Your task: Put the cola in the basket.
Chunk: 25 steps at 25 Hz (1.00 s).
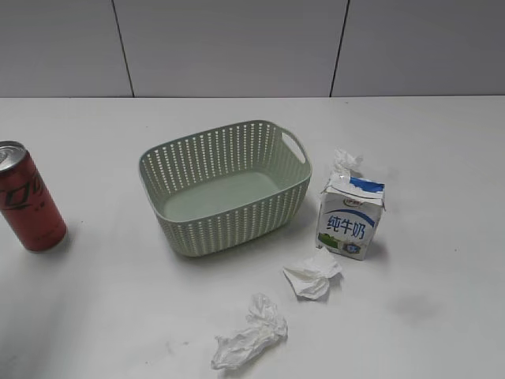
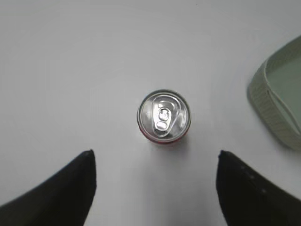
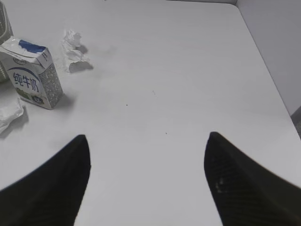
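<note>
The cola [image 1: 28,200] is a tall red can with a silver top, upright at the table's far left. The left wrist view looks straight down on its lid [image 2: 164,116]. The pale green perforated basket [image 1: 225,229] stands in the middle, empty; its rim shows at the right edge of the left wrist view [image 2: 275,110]. My left gripper [image 2: 155,157] is open, above the can, its fingers wide apart nearer the camera than the can. My right gripper [image 3: 146,141] is open over bare table. Neither gripper shows in the exterior view.
A white-and-blue milk carton [image 1: 352,217] stands right of the basket and also shows in the right wrist view [image 3: 33,79]. Crumpled tissues lie behind the carton [image 1: 344,163], in front of it [image 1: 312,275] and near the front edge [image 1: 250,333]. The table's right edge [image 3: 268,70] is near.
</note>
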### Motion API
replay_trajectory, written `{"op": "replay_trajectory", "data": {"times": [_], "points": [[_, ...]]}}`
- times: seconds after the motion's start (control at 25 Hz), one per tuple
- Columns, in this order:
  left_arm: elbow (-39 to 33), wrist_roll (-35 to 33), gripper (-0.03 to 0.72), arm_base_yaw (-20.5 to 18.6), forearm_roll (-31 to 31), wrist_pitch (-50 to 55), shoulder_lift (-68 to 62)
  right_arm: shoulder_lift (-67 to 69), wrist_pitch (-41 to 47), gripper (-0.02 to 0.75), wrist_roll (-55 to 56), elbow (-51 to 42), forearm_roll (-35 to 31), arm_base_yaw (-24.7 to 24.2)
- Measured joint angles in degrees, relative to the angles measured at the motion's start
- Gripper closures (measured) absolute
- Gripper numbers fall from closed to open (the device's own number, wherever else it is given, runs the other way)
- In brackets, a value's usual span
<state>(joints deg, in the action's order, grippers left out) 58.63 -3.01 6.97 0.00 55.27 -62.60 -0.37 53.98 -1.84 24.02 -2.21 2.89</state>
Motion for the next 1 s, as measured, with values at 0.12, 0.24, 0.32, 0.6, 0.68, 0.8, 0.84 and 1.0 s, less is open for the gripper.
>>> {"op": "replay_trajectory", "data": {"times": [0.12, 0.24, 0.32, 0.6, 0.68, 0.8, 0.84, 1.0], "points": [[5.7, -0.6, 0.077, 0.0, 0.0, 3.4, -9.2, 0.0, 0.0, 0.164, 0.0, 0.0, 0.0, 0.0], [9.1, -0.9, 0.077, 0.0, 0.0, 5.7, -16.9, 0.0, 0.0, 0.164, 0.0, 0.0, 0.0, 0.0], [10.2, -1.2, 0.077, 0.0, -0.5, 6.3, -21.4, 0.0, 0.0, 0.164, 0.0, 0.0, 0.0, 0.0], [11.5, -3.3, 0.074, 0.0, -2.7, 6.1, -30.2, 0.0, 0.0, 0.164, 0.0, 0.0, 0.0, 0.0], [12.4, -3.4, 0.075, 0.0, -2.6, 6.0, -31.6, 0.0, 0.0, 0.164, 0.0, 0.0, 0.0, 0.0], [13.3, -3.4, 0.075, 0.0, -2.4, 5.6, -33.0, 0.0, 0.0, 0.164, 0.0, 0.0, 0.0, 0.0], [13.4, -3.4, 0.075, 0.0, -2.4, 5.5, -33.5, 0.0, 0.0, 0.164, 0.0, 0.0, 0.0, 0.0], [13.4, -3.4, 0.075, 0.0, -1.9, 5.3, -35.2, 0.0, 0.0, 0.164, 0.0, 0.0, 0.0, 0.0]]}}
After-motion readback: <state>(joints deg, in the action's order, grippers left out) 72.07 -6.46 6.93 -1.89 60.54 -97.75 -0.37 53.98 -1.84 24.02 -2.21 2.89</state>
